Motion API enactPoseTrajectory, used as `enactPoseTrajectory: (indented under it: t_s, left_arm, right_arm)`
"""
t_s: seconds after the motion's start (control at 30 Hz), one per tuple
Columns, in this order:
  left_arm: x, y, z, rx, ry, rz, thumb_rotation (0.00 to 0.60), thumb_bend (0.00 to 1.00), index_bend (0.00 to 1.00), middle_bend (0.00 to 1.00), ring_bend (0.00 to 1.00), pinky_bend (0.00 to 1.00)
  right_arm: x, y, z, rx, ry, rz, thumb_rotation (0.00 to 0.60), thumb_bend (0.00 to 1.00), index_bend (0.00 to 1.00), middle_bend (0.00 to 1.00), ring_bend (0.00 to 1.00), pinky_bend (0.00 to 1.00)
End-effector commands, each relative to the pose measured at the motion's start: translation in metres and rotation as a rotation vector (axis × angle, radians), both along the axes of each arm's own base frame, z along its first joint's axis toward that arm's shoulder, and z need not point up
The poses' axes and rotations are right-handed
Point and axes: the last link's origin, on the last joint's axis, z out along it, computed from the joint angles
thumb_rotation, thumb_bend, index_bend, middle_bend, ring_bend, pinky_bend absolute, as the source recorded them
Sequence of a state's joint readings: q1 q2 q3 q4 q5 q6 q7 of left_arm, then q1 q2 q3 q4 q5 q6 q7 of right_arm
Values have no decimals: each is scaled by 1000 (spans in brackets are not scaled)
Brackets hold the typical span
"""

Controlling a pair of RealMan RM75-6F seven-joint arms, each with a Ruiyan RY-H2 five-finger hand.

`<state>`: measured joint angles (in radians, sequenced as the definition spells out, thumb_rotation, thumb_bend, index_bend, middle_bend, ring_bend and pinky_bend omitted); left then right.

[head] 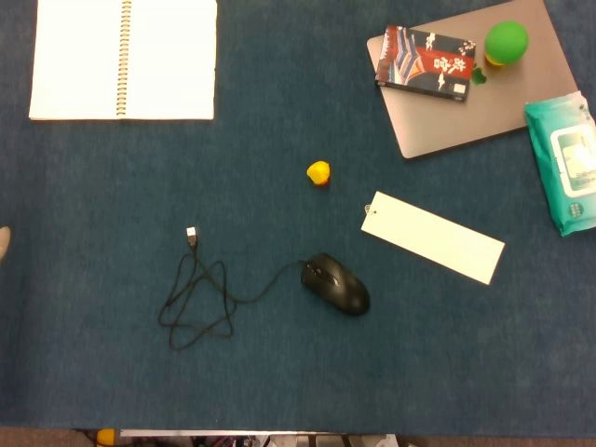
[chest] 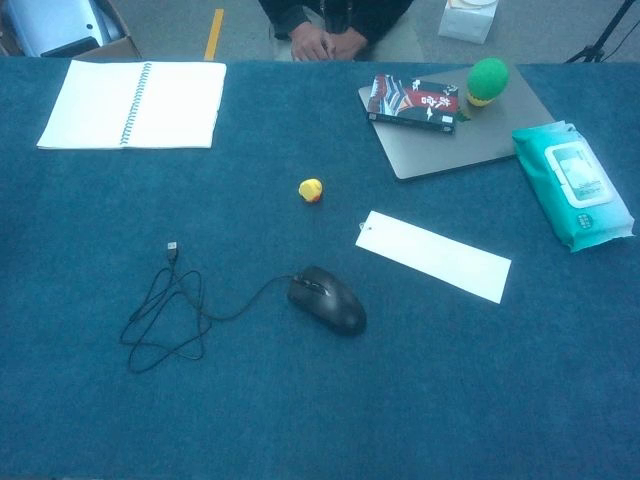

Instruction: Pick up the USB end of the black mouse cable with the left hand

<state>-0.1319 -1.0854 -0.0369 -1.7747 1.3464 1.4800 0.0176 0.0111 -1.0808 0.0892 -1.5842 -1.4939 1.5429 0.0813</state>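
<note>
Head view had the USB end [head: 191, 235] lying left-centre on the blue cloth, plug pointing toward frame top, cable loops below; only a fingertip of the left hand visible, at left edge, so grip state unknown.

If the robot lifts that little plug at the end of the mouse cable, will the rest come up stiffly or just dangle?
Probably dangle: the cable lies in loose, tangled loops, so it looks floppy. The USB plug seems small and light. The loops may drag or snag before the black mouse moves.
</note>
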Motion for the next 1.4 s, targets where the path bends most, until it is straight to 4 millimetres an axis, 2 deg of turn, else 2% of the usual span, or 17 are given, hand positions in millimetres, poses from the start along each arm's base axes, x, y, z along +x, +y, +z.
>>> enactPoseTrajectory:
  t_s: [0.03,0.13,0.23,0.4,0.5,0.63,0.93,1.23,1.4]
  left_arm:
    - [-1,0,-1,-1,-5,-1,600,270,17,52,0,0]
    - [0,2,-2,-2,-11,-19,600,270,17,52,0,0]
    - [-1,7,-3,-76,-6,-66,600,270,19,49,0,0]
    - [7,24,-3,-198,-29,-197,600,270,81,37,0,0]
    - [11,36,-10,-282,-26,-276,600,271,134,17,0,0]
    - [20,54,-25,-419,-27,-380,600,271,234,0,0,0]
    - [40,84,-65,-584,3,-549,600,271,395,0,0,0]
    - [58,105,-108,-674,170,-715,600,269,429,0,0,0]
    - [65,107,-126,-688,247,-802,600,269,435,0,0,0]
  right_arm:
    - [1,0,0,1,1,2,600,375,403,363,234,354]
    - [2,-1,0,1,2,6,600,375,403,363,234,354]
    - [3,-1,1,-2,0,12,600,375,403,363,235,354]
    - [6,-2,0,1,-3,21,600,374,403,363,234,354]
    - [7,-2,0,3,-1,25,600,375,403,363,234,354]
    - [9,-1,0,4,3,27,600,375,403,363,234,352]
    - [12,1,0,4,15,17,600,375,403,363,234,344]
    - [14,3,1,-1,30,2,600,375,403,363,235,344]
    - [14,3,2,-3,33,-3,600,375,403,363,234,344]
